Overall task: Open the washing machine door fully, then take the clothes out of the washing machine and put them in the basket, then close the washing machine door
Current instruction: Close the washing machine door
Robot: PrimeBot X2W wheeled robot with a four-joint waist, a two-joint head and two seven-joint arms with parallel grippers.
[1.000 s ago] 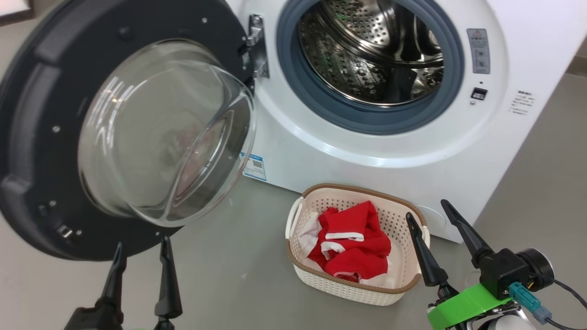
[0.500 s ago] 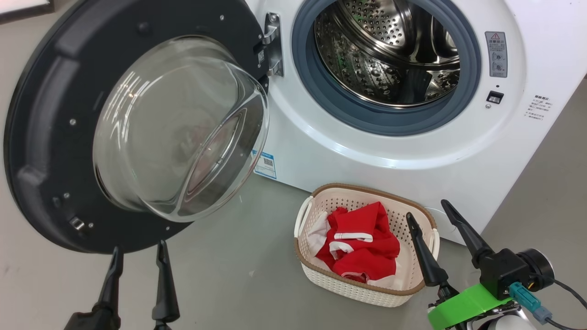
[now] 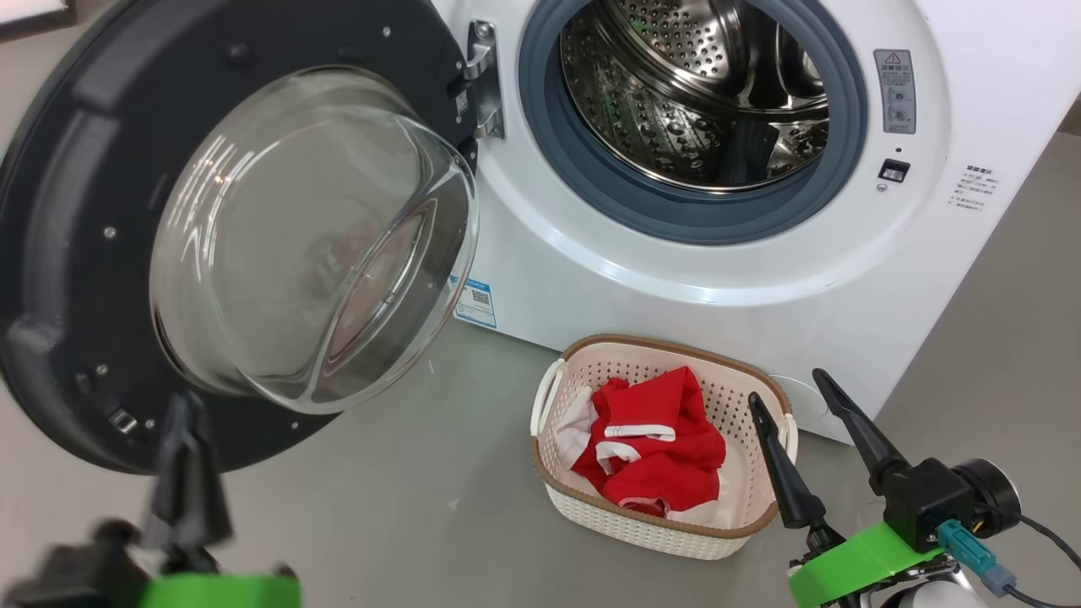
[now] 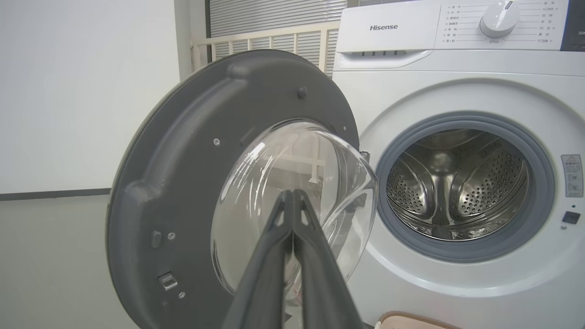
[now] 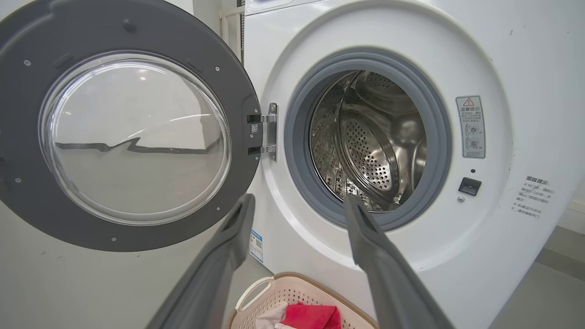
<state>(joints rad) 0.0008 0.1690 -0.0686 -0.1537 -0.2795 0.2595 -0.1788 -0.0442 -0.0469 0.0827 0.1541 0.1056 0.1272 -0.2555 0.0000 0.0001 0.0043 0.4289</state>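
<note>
Red soft clothes [image 3: 654,452] lie in the perforated basket [image 3: 633,528]; left fingers [image 4: 272,256] together, right fingers [image 3: 784,473] apart.

The supporting surface is the floor [image 3: 405,515], a smooth, matte grey expanse that carries faint reflections. Two items stand directly on it. The washing machine [image 3: 676,287] is a white front-loader whose base meets the floor along a straight lower edge, and the basket [image 3: 642,530] is a cream perforated unit with a brown rim, set upright in front of the machine's lower front panel, with a small pale fleck on the floor to its left. The basket's far rim lies just beside that panel; contact between the two cannot be confirmed from the head view.
</note>
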